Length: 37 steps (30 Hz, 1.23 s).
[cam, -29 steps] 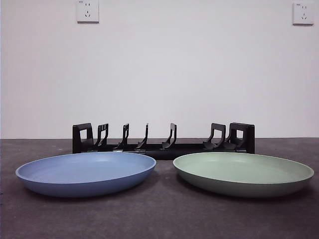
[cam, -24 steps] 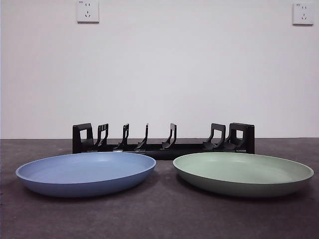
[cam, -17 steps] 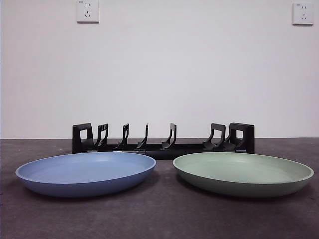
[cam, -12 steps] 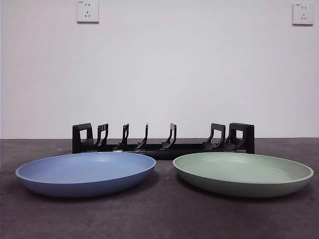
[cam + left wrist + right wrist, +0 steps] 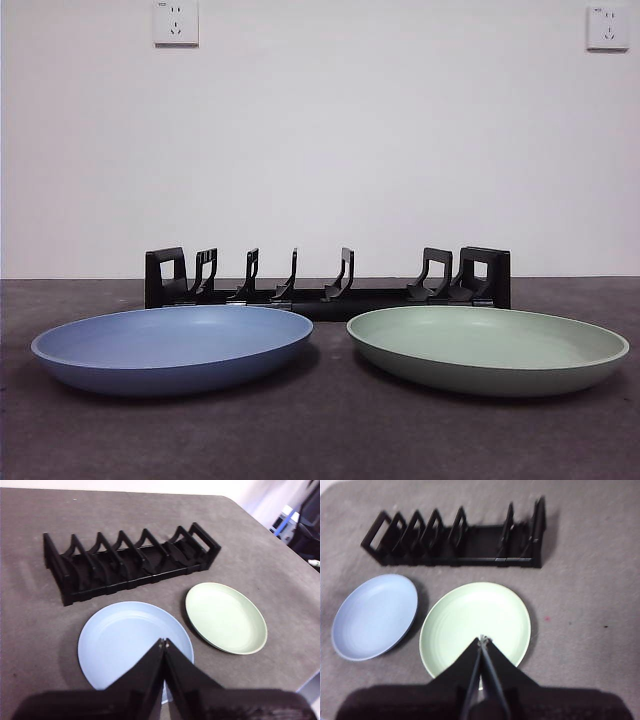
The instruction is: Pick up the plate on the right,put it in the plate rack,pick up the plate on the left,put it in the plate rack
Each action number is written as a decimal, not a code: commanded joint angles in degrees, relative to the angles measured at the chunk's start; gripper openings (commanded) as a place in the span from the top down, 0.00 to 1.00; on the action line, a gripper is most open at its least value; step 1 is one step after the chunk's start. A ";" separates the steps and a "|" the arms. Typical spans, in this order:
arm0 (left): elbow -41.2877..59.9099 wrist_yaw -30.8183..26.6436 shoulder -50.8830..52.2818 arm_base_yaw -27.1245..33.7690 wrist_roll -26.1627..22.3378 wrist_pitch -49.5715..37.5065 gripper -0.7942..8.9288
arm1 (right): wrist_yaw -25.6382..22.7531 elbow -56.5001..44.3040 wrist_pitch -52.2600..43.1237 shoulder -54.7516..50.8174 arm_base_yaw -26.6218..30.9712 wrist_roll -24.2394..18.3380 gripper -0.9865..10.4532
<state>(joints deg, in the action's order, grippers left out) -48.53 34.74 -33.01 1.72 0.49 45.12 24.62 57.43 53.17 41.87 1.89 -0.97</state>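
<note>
On my front view I see two plates lying flat on the dark grey table (image 5: 320, 440): the blue plate (image 5: 172, 347) on the left and the green plate (image 5: 488, 348) on the right, side by side with a small gap between them. Behind them, close to both rims, stands the plate rack (image 5: 327, 280), long and black, with its upright prongs all free. No arm shows in this view.

From the left wrist camera, the left gripper (image 5: 164, 642) hangs above the near part of the blue plate (image 5: 131, 645), well over the table. Its two jaws are pressed together, tip to tip, and they hold nothing. The green plate (image 5: 226, 616) and the plate rack (image 5: 131, 560) lie further out.

From the right wrist camera, the right gripper (image 5: 483, 640) hangs above the green plate (image 5: 475, 625), toward its near rim. Its jaws are also closed against each other and empty. The blue plate (image 5: 374, 615) lies beside it, the plate rack (image 5: 457, 535) beyond both.
</note>
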 commanded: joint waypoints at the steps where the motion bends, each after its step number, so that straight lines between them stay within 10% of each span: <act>1: -0.44 0.44 -0.68 0.07 -1.51 0.74 0.93 | 0.98 1.77 0.68 1.01 -0.04 -1.27 0.92; 11: -0.50 3.41 -4.00 -1.33 -2.23 1.81 0.90 | 1.55 2.97 2.49 2.23 -0.04 -2.25 0.91; 16: -3.30 4.76 -5.92 -2.73 -2.27 1.95 0.27 | 1.60 2.97 2.29 2.54 -0.04 -2.08 0.48; 28: -7.06 4.74 -9.77 -10.14 -7.63 1.92 0.27 | 3.02 3.06 2.29 7.58 -0.04 -0.57 0.45; 37: -7.06 4.70 -11.98 -17.90 -14.25 0.59 0.27 | -1.84 3.06 -1.27 32.96 -1.31 1.01 0.45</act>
<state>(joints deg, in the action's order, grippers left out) -55.53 39.22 -44.97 -16.05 -12.45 46.22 22.79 60.49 51.99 74.02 0.82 -0.38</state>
